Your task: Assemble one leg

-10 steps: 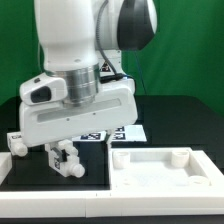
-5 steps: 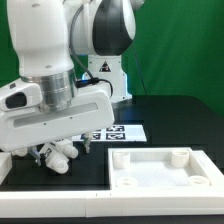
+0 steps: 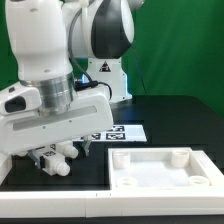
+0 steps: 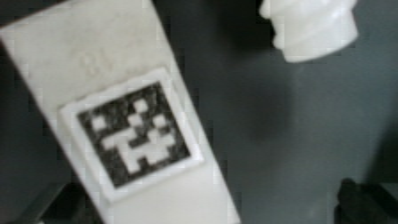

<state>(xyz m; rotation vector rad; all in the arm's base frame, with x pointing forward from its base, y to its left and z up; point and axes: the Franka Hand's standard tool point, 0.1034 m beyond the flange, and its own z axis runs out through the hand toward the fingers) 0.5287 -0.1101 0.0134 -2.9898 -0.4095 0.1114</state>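
The tool (image 3: 56,163) has edged lower over the leg (image 4: 134,130), its jaws open, with fitting apparently not begun.

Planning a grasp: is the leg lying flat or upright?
Lying flat: the leg shows its long tagged face on the dark table.

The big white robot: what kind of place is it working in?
Probably a robot lab: a robot arm over a black table, a green backdrop behind, and a marker board lying on the table.
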